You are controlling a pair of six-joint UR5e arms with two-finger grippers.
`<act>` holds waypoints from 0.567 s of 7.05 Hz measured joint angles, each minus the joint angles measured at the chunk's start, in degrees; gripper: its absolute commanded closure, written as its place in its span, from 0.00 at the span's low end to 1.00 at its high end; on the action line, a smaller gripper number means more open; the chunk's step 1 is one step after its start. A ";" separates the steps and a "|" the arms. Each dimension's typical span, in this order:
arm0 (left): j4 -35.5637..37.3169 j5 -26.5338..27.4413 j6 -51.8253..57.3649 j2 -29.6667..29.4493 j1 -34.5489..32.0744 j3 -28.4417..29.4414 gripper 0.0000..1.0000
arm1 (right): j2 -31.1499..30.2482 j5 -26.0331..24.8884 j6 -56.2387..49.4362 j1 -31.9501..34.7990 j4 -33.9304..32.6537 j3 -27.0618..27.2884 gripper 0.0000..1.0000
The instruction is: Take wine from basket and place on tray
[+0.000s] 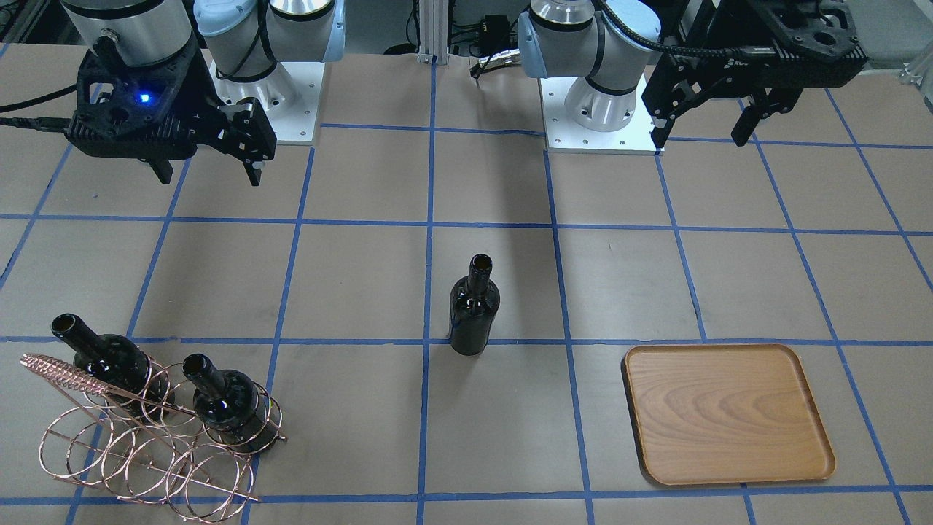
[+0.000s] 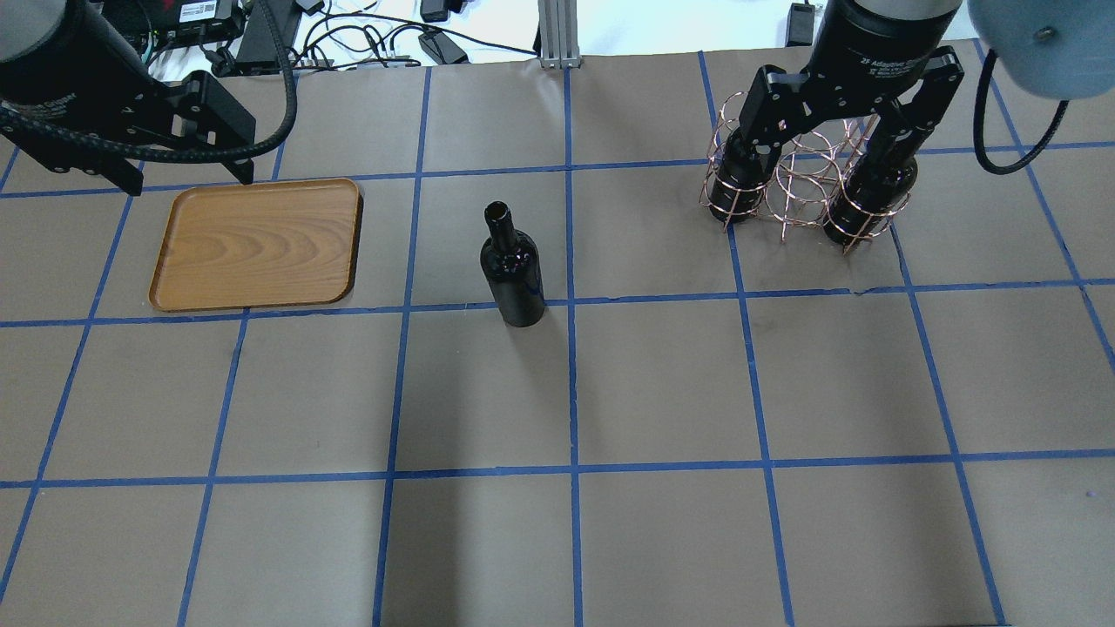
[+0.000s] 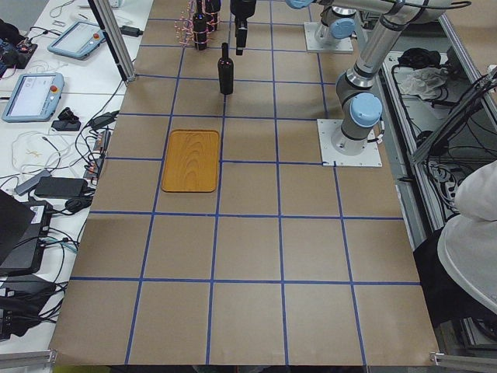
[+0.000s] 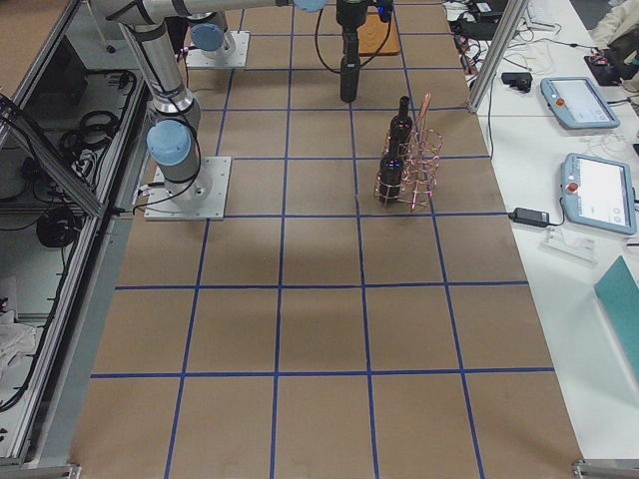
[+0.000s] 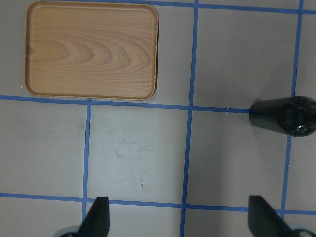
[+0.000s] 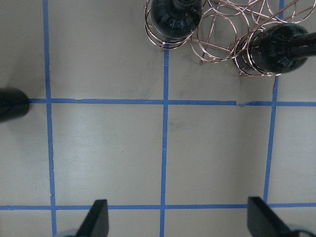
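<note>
One wine (image 1: 474, 310) stands upright on the surface (image 1: 364, 277) at frame centre, between the basket (image 1: 149, 437) (lower left) and the tray (image 1: 729, 415) (lower right). The left pincer (image 1: 703, 137) and the right pincer (image 1: 210, 175) are both released, empty. The left should likely grasp the neck squarely, keeping it vertical.

The wine (image 1: 474, 310) was glossy near-black, the basket (image 1: 146, 441) rose-gold, the tray (image 1: 729, 415) light-brown and grained, the table (image 1: 364, 277) tan, gridded blue; my left gripper (image 1: 701, 138) and right gripper (image 1: 208, 175) were black.
</note>
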 measured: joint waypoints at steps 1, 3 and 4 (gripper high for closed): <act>-0.04 0.04 0.02 0.06 0.02 0.00 0.00 | 0.00 0.00 0.01 0.00 0.02 0.00 0.00; 0.05 -0.53 -0.13 -0.29 -0.15 -0.09 0.00 | 0.00 0.05 0.01 0.00 0.03 0.04 0.00; 0.30 -2.43 -0.91 -0.91 -0.40 -0.26 0.00 | 0.00 0.06 0.01 0.00 0.03 0.04 0.00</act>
